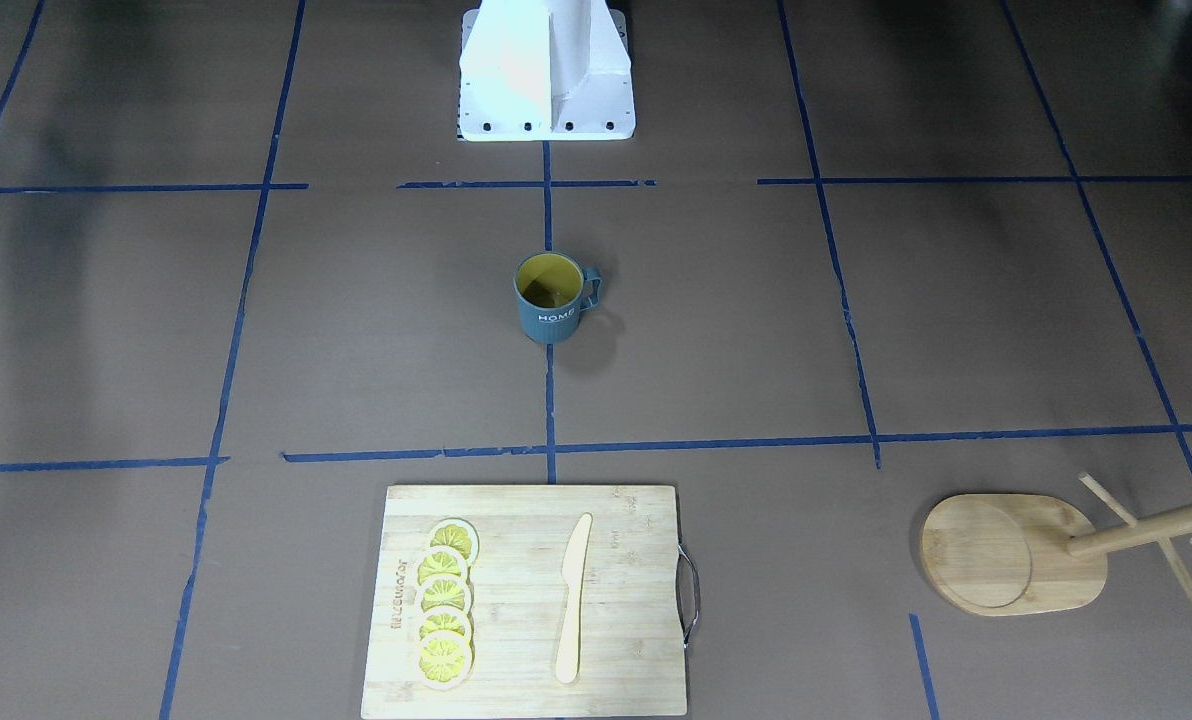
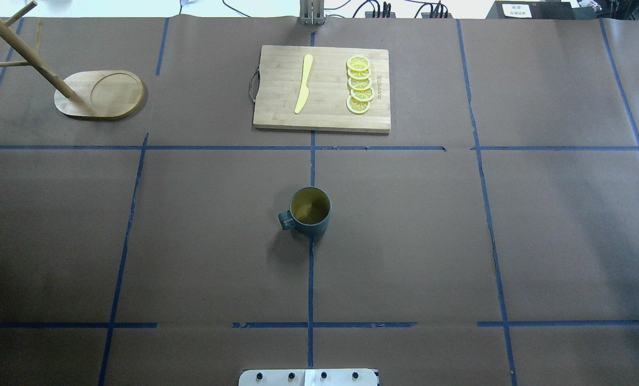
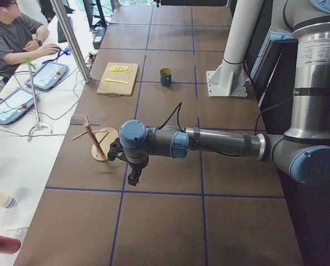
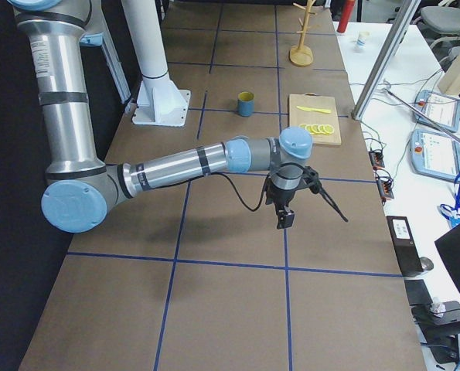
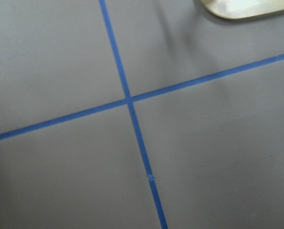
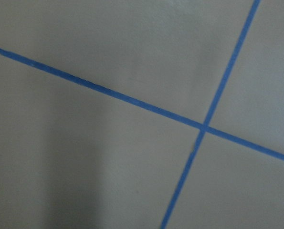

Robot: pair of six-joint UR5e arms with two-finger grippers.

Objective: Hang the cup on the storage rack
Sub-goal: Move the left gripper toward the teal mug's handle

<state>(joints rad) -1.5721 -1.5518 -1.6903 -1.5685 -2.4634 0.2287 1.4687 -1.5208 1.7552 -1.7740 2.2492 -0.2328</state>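
The cup [image 1: 553, 298] is a dark teal mug with a yellow inside and white "HOME" lettering. It stands upright at the table's middle [image 2: 310, 210], handle toward the robot's left. The storage rack [image 1: 1006, 555] is a wooden mug tree with an oval base, a post and thin pegs. It stands at the far left corner [image 2: 99, 94]. My left gripper [image 3: 113, 151] shows only in the exterior left view, hovering close beside the rack [image 3: 98, 144]. My right gripper [image 4: 334, 207] shows only in the exterior right view, over bare table. Both are open.
A wooden cutting board [image 2: 322, 88] with a metal handle lies at the far middle, holding a wooden knife [image 2: 304, 83] and several lemon slices [image 2: 360, 84]. The robot's white base [image 1: 546, 70] is at the near edge. An operator [image 3: 12, 36] sits beyond the table's far side.
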